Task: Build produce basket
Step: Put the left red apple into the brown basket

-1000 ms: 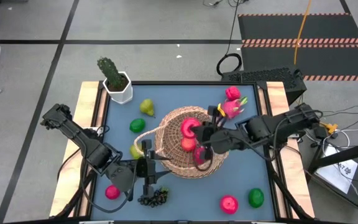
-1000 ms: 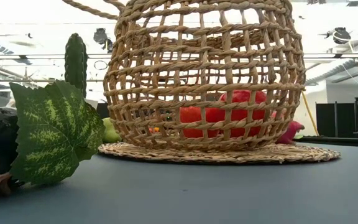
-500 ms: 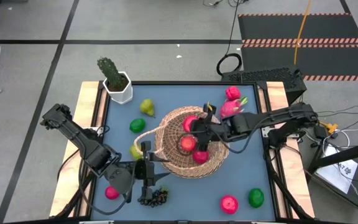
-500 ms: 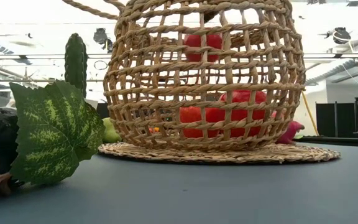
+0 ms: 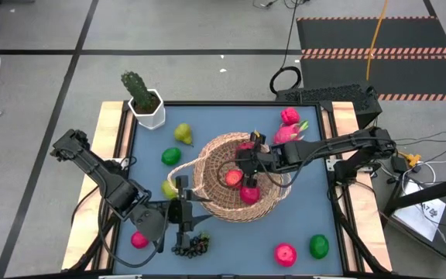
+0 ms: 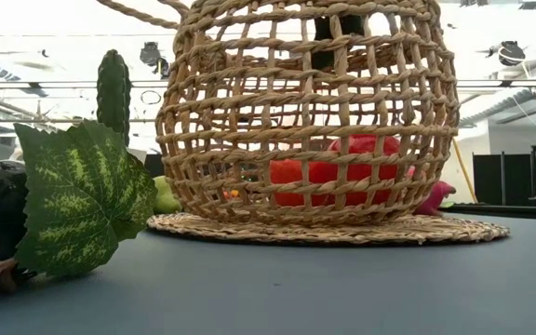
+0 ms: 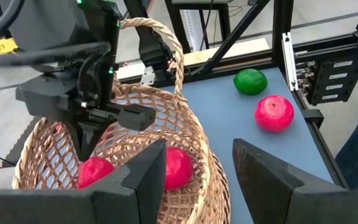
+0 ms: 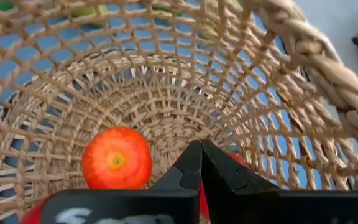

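Observation:
The woven basket [image 5: 207, 190] stands upright on its round mat in the middle of the table. Inside it lie red apples [image 8: 117, 158] [image 5: 248, 194]. My right gripper [image 8: 201, 146] is shut and hangs inside the basket above them, holding nothing; the low view shows it high behind the weave [image 6: 328, 42]. My left gripper [image 7: 199, 149] is open at the basket's near-left rim, both fingers above it. Other produce lies on the table: pears [image 5: 183, 133], limes [image 5: 171, 156], a grape bunch [image 5: 192, 246], a dragon fruit [image 5: 289, 133]. My left gripper hovers above the basket's rim [image 7: 211, 180], coming slanting down from the table's near left. Gaps show between the rim and both fingers, so neither finger touches it.
A white pot with a cactus [image 5: 144, 99] stands at the far left corner. A red apple [image 5: 286, 253] and a lime [image 5: 319, 246] lie near the front right, and a pink apple [image 5: 139, 239] lies near the front left. The basket's looped handle [image 7: 166, 43] rises next to my left gripper.
My right gripper has sunk into the basket, still shut, and now shows behind the upper weave in the low view. A red fruit that showed high inside the basket half a second ago is no longer there.

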You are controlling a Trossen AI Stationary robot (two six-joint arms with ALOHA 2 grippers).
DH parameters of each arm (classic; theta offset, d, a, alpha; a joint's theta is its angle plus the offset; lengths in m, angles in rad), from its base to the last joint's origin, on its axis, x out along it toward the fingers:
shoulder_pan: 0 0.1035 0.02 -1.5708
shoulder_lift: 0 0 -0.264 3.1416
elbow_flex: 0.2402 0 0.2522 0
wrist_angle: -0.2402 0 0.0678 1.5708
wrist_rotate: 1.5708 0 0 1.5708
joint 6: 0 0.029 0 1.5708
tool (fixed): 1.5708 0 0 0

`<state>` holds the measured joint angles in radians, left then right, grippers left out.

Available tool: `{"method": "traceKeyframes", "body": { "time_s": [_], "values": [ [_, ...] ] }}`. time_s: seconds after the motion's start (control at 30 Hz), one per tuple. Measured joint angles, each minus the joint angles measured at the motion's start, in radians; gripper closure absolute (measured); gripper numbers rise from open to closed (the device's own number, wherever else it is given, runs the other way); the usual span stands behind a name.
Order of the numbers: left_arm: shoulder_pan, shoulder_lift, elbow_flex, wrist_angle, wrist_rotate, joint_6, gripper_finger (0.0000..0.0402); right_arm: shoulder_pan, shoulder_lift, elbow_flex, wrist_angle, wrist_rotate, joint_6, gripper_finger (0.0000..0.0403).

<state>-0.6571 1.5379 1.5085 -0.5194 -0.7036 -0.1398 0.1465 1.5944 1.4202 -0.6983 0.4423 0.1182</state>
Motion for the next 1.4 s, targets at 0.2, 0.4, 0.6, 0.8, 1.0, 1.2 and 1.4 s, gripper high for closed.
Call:
{"method": "traceKeyframes", "body": {
  "time_s": [0.2,0.4,0.6,0.8,1.0,1.2,1.4],
  "values": [
    [0.0,0.0,0.0,-0.001,0.0,0.0,0.0217,0.058,-0.072,0.006,0.045,-0.003,-0.002,0.0403],
    [0.0,0.0,0.0,-0.002,0.0,0.0,0.0217,0.153,-0.191,0.006,0.052,-0.001,0.004,0.0403],
    [-0.014,0.0,0.0,-0.055,0.0,-0.034,0.0218,0.301,-0.295,0.007,0.051,0.038,0.035,0.0403],
    [-0.06,0.0,0.0,-0.194,-0.001,-0.164,0.0218,0.467,-0.364,-0.024,0.052,0.193,0.02,0.0403],
    [-0.127,0.0,0.0,-0.383,0.047,-0.487,0.0217,0.618,-0.442,-0.101,0.053,0.345,0.094,0.0385],
    [-0.194,0.0,0.0,-0.46,0.078,-0.738,0.0217,0.703,-0.504,-0.229,0.118,0.398,0.156,0.0342],
    [-0.223,0.0,0.0,-0.475,0.071,-0.805,0.0217,0.768,-0.543,-0.345,0.286,0.396,0.166,0.0311]
  ]
}}
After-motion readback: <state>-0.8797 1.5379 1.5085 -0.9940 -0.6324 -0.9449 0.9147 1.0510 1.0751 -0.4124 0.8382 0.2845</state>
